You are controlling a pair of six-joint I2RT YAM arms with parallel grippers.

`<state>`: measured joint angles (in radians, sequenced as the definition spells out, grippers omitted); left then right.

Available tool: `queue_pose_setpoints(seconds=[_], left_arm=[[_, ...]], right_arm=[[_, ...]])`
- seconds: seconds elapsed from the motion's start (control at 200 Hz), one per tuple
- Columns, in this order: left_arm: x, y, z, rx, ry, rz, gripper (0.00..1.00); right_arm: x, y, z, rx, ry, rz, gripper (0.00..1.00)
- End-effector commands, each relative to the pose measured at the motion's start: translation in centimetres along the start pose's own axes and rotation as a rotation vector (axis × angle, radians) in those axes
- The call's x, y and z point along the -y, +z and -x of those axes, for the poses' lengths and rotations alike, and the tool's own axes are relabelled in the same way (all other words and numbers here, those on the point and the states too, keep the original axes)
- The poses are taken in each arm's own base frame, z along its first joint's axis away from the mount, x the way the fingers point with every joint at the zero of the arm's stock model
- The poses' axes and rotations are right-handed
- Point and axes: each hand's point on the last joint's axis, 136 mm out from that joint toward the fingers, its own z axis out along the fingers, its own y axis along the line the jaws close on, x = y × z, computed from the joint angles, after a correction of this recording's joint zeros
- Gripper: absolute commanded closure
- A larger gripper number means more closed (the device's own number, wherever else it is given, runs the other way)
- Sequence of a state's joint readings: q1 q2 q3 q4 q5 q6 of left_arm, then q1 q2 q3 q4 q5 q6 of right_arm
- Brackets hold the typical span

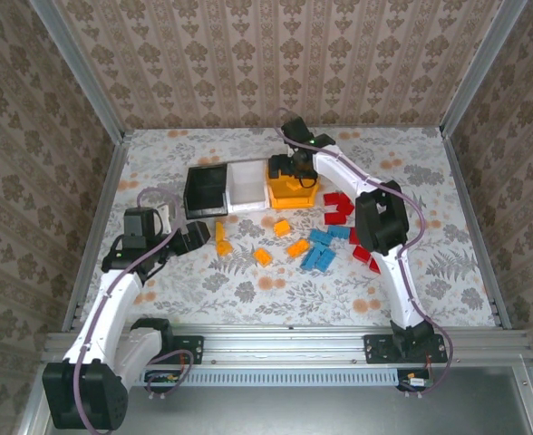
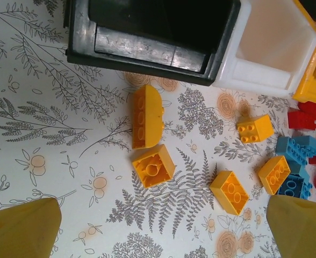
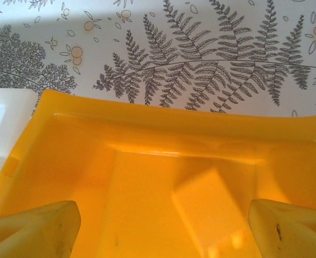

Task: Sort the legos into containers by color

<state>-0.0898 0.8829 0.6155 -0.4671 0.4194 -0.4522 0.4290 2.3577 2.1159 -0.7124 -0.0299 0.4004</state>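
- The black bin, white bin and orange bin touch in a row, forming one closed wall.
- The right tool hangs over the orange bin, its arm passing close by the red bricks.
- The bench left of the black bin lies bare.

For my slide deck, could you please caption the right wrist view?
Right claw open above the orange rectangular plastic bin, one small orange plastic brick lying inside.

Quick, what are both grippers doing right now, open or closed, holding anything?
Left gripper: open, holding nothing.
Right gripper: open over the orange bin, holding nothing.
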Motion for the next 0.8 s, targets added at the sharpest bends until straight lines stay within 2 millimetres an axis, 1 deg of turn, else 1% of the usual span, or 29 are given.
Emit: queue_pose_setpoints(seconds=[0.0,0.055,0.09,0.155,0.175,0.195,0.22,0.225,0.24,0.245,0.26,0.3,0.32,0.495,0.535,0.55,0.57,0.575,0.59,0.6,0.605,0.615,0.62,0.625,0.645,0.66,0.685,0.725,0.795], left_arm=[[-0.6,0.2,-0.2,-0.004,0.006,0.015,0.00],[-0.6,0.2,-0.1,-0.003,0.006,0.016,0.00],[-0.6,0.2,-0.1,-0.004,0.005,0.016,0.00],[-0.6,0.2,-0.1,-0.004,0.004,0.018,0.00],[-0.6,0.2,-0.1,-0.003,0.004,0.018,0.00],[-0.6,0.2,-0.1,-0.001,0.003,0.017,0.00],[-0.6,0.2,-0.1,-0.003,0.002,0.018,0.00],[-0.6,0.3,-0.1,-0.003,0.002,0.017,0.00],[-0.6,0.3,-0.2,-0.005,0.003,0.017,0.00],[-0.6,0.3,-0.1,-0.004,0.002,0.016,0.00],[-0.6,0.3,-0.1,-0.004,0.004,0.015,0.00],[-0.6,0.2,-0.2,-0.005,0.001,0.016,0.00],[-0.5,0.2,-0.1,-0.004,0.003,0.014,0.00],[-0.4,-0.2,-0.2,-0.002,0.001,0.015,0.00],[-0.5,-0.3,-0.3,-0.002,0.001,0.019,0.00],[-0.4,-0.3,-0.3,0.000,0.002,0.018,0.00],[-0.5,-0.3,-0.3,0.001,0.001,0.019,0.00],[-0.5,-0.3,-0.3,0.002,0.001,0.019,0.00],[-0.5,-0.4,-0.2,0.004,0.000,0.019,0.00],[-0.4,-0.4,-0.2,0.004,-0.001,0.018,0.00],[-0.5,-0.3,-0.2,0.004,-0.001,0.018,0.00],[-0.4,-0.3,-0.2,0.005,-0.002,0.018,0.00],[-0.4,-0.3,-0.2,0.006,-0.002,0.017,0.00],[-0.4,-0.4,-0.2,0.007,-0.002,0.017,0.00],[-0.4,-0.3,-0.1,0.008,-0.004,0.018,0.00],[-0.4,-0.3,0.0,0.012,-0.003,0.018,0.00],[-0.4,-0.3,0.1,0.018,-0.007,0.020,0.00],[-0.8,-0.2,0.4,0.026,-0.021,0.042,0.00],[-0.8,0.0,1.8,0.065,-0.029,0.056,0.02]], right_arm=[[-0.5,1.2,0.1,-0.019,0.040,0.037,0.57],[-0.6,1.0,0.2,-0.023,0.041,0.037,0.55],[-0.9,0.4,0.7,-0.011,0.040,0.051,0.52],[-1.2,-0.6,1.3,0.026,0.045,0.065,0.53],[-1.3,-1.0,1.6,0.045,0.045,0.075,0.55],[-1.5,-1.2,1.8,0.058,0.046,0.085,0.59],[-1.7,-1.6,2.0,0.078,0.044,0.102,0.69],[-1.7,-1.6,2.1,0.082,0.045,0.107,0.72],[-1.8,-1.7,2.1,0.086,0.045,0.111,0.75],[-1.9,-1.7,2.2,0.091,0.045,0.117,0.78],[-1.8,-1.7,2.2,0.093,0.047,0.119,0.80],[-1.7,-1.7,2.1,0.094,0.051,0.120,0.91],[-1.7,-1.6,2.0,0.088,0.052,0.120,0.95],[-0.7,0.3,0.6,0.044,0.068,0.095,0.96],[-0.7,0.7,0.3,0.038,0.066,0.098,0.93],[-0.8,0.8,0.2,0.035,0.064,0.100,0.88],[-0.8,1.0,0.0,0.028,0.067,0.104,0.78],[-0.8,1.1,-0.1,0.024,0.066,0.106,0.72],[-0.9,1.2,-0.2,0.019,0.069,0.111,0.66],[-0.9,1.3,-0.3,0.014,0.070,0.114,0.57],[-0.9,1.3,-0.3,0.014,0.070,0.114,0.57],[-1.0,1.4,-0.4,0.012,0.070,0.117,0.51],[-1.0,1.5,-0.5,0.008,0.072,0.118,0.46],[-1.0,1.5,-0.5,0.008,0.072,0.118,0.46],[-1.1,1.6,-0.6,0.004,0.075,0.122,0.39],[-1.2,1.8,-0.8,0.002,0.071,0.126,0.36],[-1.3,1.8,-1.0,0.000,0.069,0.128,0.36],[-1.5,1.9,-1.0,0.028,0.065,0.143,0.36],[-1.4,1.8,-1.1,0.059,0.083,0.152,0.37]])
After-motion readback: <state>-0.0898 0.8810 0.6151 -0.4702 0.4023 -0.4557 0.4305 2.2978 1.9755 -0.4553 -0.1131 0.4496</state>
